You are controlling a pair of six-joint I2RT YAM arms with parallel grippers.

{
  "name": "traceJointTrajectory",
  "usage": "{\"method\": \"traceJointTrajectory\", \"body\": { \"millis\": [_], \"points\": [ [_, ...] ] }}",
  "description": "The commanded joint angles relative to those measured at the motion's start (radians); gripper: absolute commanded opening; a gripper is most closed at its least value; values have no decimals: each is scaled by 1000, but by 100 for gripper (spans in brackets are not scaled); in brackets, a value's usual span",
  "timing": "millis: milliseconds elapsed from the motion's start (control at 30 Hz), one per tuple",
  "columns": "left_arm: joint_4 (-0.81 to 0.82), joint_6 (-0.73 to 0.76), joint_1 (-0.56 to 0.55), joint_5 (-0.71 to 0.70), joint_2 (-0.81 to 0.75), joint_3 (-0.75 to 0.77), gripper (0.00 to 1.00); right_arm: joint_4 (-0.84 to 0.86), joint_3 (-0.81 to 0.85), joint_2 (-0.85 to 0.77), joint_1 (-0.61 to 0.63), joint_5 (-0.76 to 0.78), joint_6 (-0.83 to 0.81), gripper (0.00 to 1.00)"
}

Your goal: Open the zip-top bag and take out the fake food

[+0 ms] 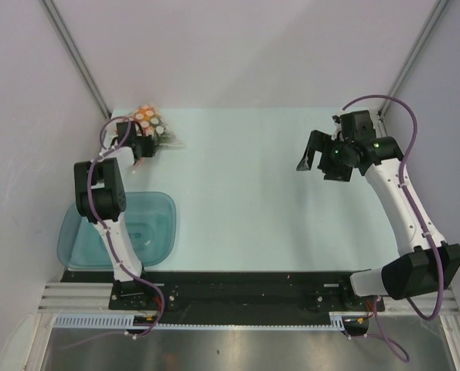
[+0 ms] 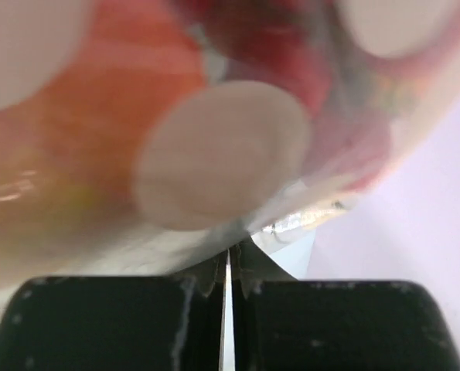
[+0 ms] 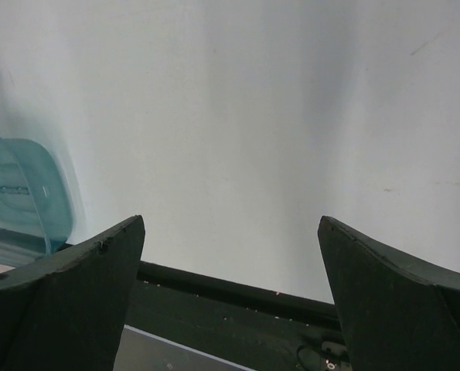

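The zip-top bag (image 1: 149, 121), clear plastic with pale dots, lies at the far left corner of the table. In the left wrist view the bag (image 2: 214, 154) fills the upper frame, very close and blurred. Red and orange fake food (image 2: 291, 54) shows through it, its shapes unclear. My left gripper (image 1: 143, 144) (image 2: 230, 267) is shut on the bag's lower edge, a fold of plastic pinched between its fingertips. My right gripper (image 1: 316, 158) (image 3: 231, 232) hangs open above the table's right side, nothing between its fingers.
A teal translucent tray (image 1: 162, 202) (image 3: 17, 193) sits at the near left beside the left arm's base. White walls close in behind and to the left of the bag. The black rail (image 3: 237, 290) runs along the table's near edge.
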Motion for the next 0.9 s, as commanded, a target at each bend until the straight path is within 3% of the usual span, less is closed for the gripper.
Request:
{"method": "traceJointTrajectory", "body": {
  "millis": [0,100,233,567,800,833,867],
  "points": [
    [-56,161,-7,70,17,103,0,89,-12,39,53,15,-18,100],
    [-45,245,-42,110,-9,108,0,96,-10,76,76,41,-72,100],
    [-157,356,-125,133,-58,110,0,104,-9,99,110,50,-113,100],
    [-116,281,-495,201,-252,-99,0,162,-82,90,193,44,-185,100],
    [-88,258,-706,276,-211,-115,0,311,-303,70,78,-106,120,100],
    [-78,277,-739,285,-207,-116,4,304,-312,67,72,-126,138,100],
    [-80,290,-749,291,-210,-119,14,287,-320,63,69,-119,140,100]
  ]
}}
